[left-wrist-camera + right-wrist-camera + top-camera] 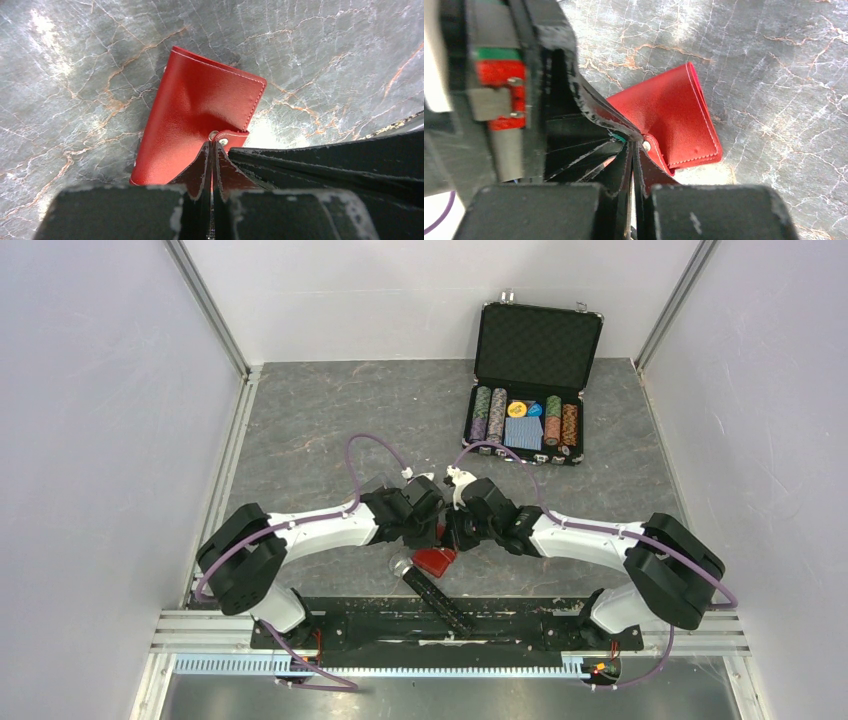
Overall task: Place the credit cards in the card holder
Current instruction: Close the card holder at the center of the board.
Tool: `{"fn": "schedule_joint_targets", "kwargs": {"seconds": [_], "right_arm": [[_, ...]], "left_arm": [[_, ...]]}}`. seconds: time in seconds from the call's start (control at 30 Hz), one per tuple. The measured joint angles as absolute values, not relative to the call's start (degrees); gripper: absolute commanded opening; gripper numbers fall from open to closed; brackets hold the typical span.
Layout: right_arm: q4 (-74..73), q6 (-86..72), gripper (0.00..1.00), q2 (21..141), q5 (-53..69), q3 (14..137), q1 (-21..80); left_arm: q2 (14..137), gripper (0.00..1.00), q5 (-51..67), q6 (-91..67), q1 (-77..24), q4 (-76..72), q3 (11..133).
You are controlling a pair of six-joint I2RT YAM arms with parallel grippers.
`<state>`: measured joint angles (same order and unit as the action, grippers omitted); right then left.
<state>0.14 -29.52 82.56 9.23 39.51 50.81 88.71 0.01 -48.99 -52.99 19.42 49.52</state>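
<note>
card holder (435, 561) on table (330, 420) near front edge, chip case (530, 380) behind

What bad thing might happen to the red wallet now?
The left fingers and right fingers crowd one small tab, so they might bump. The left fingers seem to pinch only that tab, so the wallet might slide on the smooth table or slip free instead of opening.

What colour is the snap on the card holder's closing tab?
Silver metal snap on the red card holder; it shows best in the left wrist view.
</note>
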Motion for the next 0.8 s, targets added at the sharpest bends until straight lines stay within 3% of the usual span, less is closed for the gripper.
{"fn": "schedule_joint_targets", "kwargs": {"seconds": [0.8], "right_arm": [[0.36,-29.5,0.0,86.5,8.03,39.51,50.78]], "left_arm": [[90.13,0.02,0.08,-49.01,-52.84,17.82,48.34]]}}
